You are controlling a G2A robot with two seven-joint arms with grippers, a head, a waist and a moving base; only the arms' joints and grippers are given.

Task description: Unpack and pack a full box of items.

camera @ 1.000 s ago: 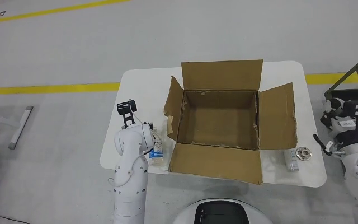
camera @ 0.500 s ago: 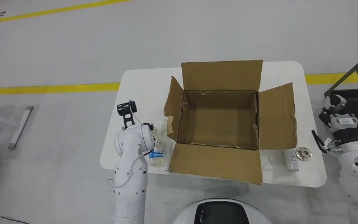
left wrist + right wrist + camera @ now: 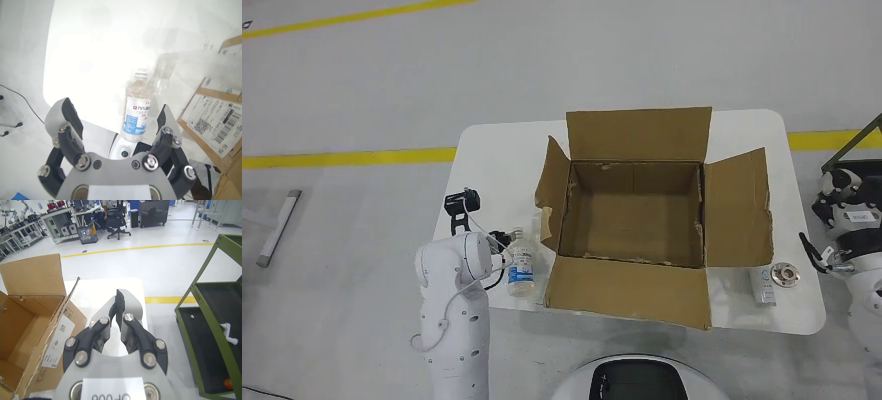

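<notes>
An open cardboard box [image 3: 637,215] sits in the middle of the white table [image 3: 492,160]; what I see of its inside is bare. A clear bottle [image 3: 522,268] with a white and blue label lies beside the box's left flap, near the table's front edge. In the left wrist view the bottle [image 3: 137,111] lies just beyond my left gripper [image 3: 117,115], which is open and holds nothing. The bottle is nearer to one of the fingers [image 3: 164,121]. My right gripper [image 3: 119,300] is shut and empty, off the table's right end beside the box [image 3: 32,306].
A small white item [image 3: 762,285] and a round metal part [image 3: 785,273] lie at the front right of the table. A crumpled clear wrapper [image 3: 162,75] lies past the bottle. A green cart [image 3: 213,317] stands right of the table.
My left arm has drawn back to the left, off the bottle, which now lies uncovered. The right arm shifted slightly a second ago and has kept still since.
</notes>
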